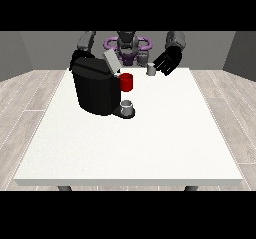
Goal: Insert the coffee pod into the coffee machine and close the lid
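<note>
**One pod just off the fingertips**

One small grey coffee pod (pixel 151 69) stands upright on the white table (pixel 150 143), far back near the rear edge. It lies just beside the fingers of the hand at the view's right (pixel 167 62), on their inner side, toward the table's middle. Whether the fingertips touch the pod cannot be told. That hand hangs low over the rear of the table, its dark fingers pointing down toward the pod; whether they are straight or curled cannot be told either.

Further from those fingers, toward the view's left, sits the black coffee machine (pixel 95 90). Its grey lid (pixel 112 62) is tilted up, open. A red part (pixel 126 82) shows at the machine's front, and below it a small grey cup (pixel 127 106) stands on the machine's base.

Of the hand at the view's left (pixel 80 56) only a dark shape shows, behind the machine's top rear corner; how its fingers lie cannot be told. It is well apart from the pod.
</note>
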Motion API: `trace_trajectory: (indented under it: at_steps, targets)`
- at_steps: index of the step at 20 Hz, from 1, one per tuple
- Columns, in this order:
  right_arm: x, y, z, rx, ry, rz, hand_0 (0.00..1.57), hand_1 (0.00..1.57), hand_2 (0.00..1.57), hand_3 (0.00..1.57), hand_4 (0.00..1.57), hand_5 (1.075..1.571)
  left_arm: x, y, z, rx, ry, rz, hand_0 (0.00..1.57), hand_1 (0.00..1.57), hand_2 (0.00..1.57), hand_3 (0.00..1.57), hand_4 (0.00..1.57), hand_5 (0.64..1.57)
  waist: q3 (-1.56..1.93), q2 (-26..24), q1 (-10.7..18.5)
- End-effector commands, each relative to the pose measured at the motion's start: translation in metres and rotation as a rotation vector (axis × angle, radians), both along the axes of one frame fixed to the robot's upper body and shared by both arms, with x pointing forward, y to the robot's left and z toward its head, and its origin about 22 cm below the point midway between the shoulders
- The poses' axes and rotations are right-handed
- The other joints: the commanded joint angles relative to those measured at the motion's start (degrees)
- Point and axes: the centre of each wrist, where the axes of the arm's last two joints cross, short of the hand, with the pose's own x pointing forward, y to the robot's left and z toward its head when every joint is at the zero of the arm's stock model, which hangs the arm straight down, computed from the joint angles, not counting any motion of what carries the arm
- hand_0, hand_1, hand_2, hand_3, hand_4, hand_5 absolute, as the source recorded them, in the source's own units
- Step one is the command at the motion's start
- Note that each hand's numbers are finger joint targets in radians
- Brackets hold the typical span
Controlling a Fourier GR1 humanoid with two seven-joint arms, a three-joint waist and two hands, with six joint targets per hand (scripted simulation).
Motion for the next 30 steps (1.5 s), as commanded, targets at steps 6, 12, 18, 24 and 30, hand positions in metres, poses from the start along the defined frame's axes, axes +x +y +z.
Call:
trace_trajectory:
  at_steps: [6, 12, 18, 24, 30]
  targets:
    - [0.003, 0.025, 0.026, -0.004, -0.095, 0.089, 0.00, 0.00, 0.00, 0.00, 0.52, 1.571, 0.013, 0.012, 0.081, -0.042, -0.115, 0.095, 1.21, 1.21, 1.25, 1.20, 0.51, 1.571, -0.01, 3.7, -6.1]
    - [0.007, 0.011, 0.024, -0.026, -0.096, 0.059, 0.00, 0.00, 0.00, 0.00, 0.51, 1.571, 0.017, -0.011, 0.093, -0.013, -0.126, 0.036, 1.26, 1.26, 1.32, 1.25, 0.52, 1.571, 0.01, 4.8, -5.9]
    - [0.017, 0.019, 0.042, -0.043, -0.114, 0.017, 0.00, 0.00, 0.00, 0.00, 0.54, 1.571, 0.022, -0.029, 0.107, -0.017, -0.137, 0.055, 1.26, 1.26, 1.30, 1.24, 0.49, 1.571, 0.01, 5.9, -6.0]
    - [0.015, 0.003, 0.046, -0.037, -0.103, 0.030, 0.00, 0.00, 0.00, 0.00, 0.53, 1.571, 0.023, -0.023, 0.101, -0.002, -0.092, 0.061, 1.29, 1.29, 1.32, 1.22, 0.50, 1.571, 0.00, 5.4, -7.0]
    - [0.016, 0.016, 0.061, -0.008, -0.116, 0.037, 0.00, 0.00, 0.00, 0.00, 0.51, 1.571, 0.025, -0.026, 0.096, -0.021, -0.122, 0.089, 1.23, 1.23, 1.28, 1.21, 0.51, 1.571, -0.02, 7.3, -8.9]
